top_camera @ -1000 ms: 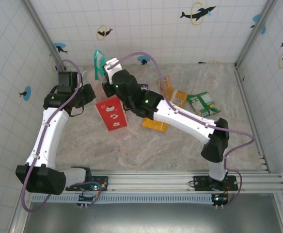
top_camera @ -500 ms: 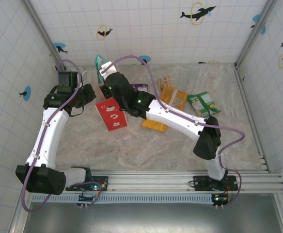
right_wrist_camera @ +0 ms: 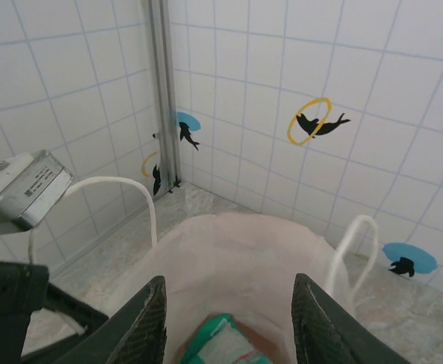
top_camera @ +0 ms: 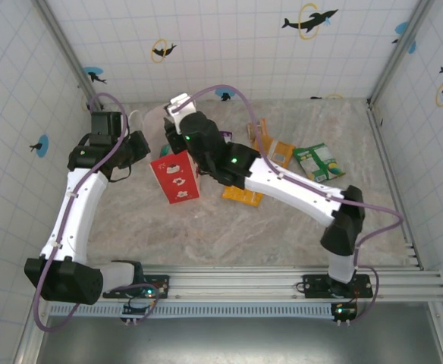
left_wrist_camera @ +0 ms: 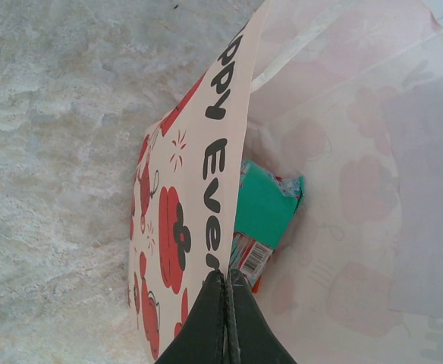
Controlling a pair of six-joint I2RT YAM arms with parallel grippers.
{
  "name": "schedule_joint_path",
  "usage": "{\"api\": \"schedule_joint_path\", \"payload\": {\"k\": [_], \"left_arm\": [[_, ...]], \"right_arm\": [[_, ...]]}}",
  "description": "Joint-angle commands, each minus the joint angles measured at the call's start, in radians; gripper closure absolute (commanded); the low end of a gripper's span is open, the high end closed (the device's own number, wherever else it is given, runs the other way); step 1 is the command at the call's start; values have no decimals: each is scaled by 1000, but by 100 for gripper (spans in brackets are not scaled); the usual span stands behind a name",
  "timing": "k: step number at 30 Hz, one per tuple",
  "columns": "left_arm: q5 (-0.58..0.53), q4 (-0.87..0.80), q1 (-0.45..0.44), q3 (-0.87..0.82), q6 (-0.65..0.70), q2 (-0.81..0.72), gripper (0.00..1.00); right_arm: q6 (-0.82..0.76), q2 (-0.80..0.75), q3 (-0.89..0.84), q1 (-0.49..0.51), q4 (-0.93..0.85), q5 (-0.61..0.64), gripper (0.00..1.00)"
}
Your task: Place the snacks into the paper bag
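The paper bag (top_camera: 175, 177) stands at the back left with its mouth up, red band with white figures on its near face. My left gripper (top_camera: 146, 146) is shut on the bag's rim (left_wrist_camera: 240, 114), jaws (left_wrist_camera: 229, 282) pinched flat on the paper wall. A teal snack packet (left_wrist_camera: 262, 206) lies inside the bag (right_wrist_camera: 237, 250), seen between my right gripper's open fingers (right_wrist_camera: 149, 318). The right gripper (right_wrist_camera: 233, 318) hovers over the bag's mouth (top_camera: 173, 121), holding nothing. Two orange packets (top_camera: 243, 196) (top_camera: 281, 154), a green one (top_camera: 319, 161) and a thin orange bar (top_camera: 261, 133) lie on the table.
Tiled walls close in the back and both sides, with a metal corner post (right_wrist_camera: 163, 91) near the bag. The bag's white handles (right_wrist_camera: 134, 186) (right_wrist_camera: 352, 243) stick up on either side of my right gripper. The loose packets sit under and right of the right arm (top_camera: 297, 186).
My right gripper has opened over the bag; the teal packet it held above the mouth is now inside. The left gripper kept its hold on the rim.
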Motion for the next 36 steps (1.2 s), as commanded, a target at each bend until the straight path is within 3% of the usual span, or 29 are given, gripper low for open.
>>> {"api": "schedule_joint_path", "payload": {"k": [1,12,21,27,36], "left_arm": [[14,-4,-4,-6,24,-4,100],[10,-5,-4,-11,24,-13,100],[11,-4,-4,-17,24,-13,100],[16,-1,-3,-19,25,-10,100],[32,9,-4,-28,26,-9,100]], "right_arm": [[56,-132,-110,-17,58,-2,53],[347,-476,-653,-174,92,-132,52],[542,-675,-1001,-396,66,-347,51],[594,-700,-1108,-542,56,-510,49],[577,-601,-1132,-763,50,-721,47]]}}
